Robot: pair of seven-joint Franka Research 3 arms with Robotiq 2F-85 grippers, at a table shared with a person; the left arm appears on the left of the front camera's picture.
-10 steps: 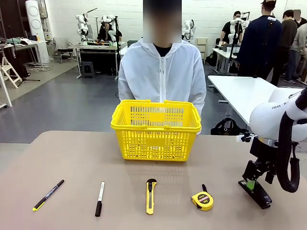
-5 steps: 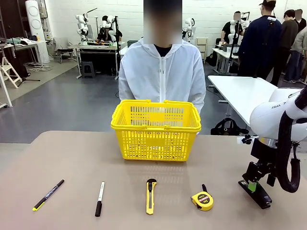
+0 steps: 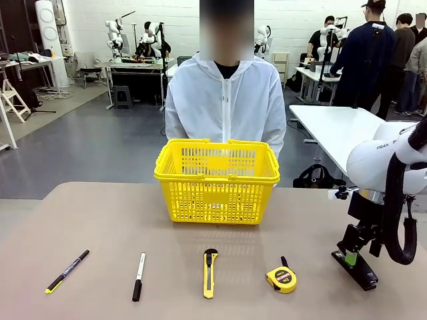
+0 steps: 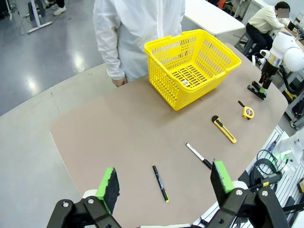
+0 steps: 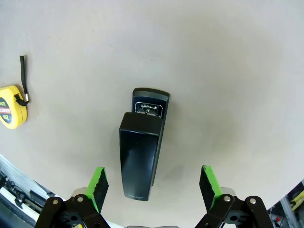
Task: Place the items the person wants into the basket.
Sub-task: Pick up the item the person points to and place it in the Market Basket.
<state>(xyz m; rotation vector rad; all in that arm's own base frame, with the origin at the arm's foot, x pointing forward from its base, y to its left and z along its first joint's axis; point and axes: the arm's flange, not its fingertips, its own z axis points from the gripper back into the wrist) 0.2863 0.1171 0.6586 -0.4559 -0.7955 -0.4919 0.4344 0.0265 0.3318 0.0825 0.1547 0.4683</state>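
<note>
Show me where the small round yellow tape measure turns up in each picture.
Front view: round yellow tape measure at bottom, right of centre.
Left wrist view: tape measure at right, middle height.
Right wrist view: tape measure at left edge.
Shared landmark: black oblong stapler lying beside it.

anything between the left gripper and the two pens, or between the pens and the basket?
Nothing visible. The left gripper hangs open above the table, with the black pen and the marker lying free ahead of it. From both, bare tabletop runs to the basket; the utility knife lies off to the side.
</note>
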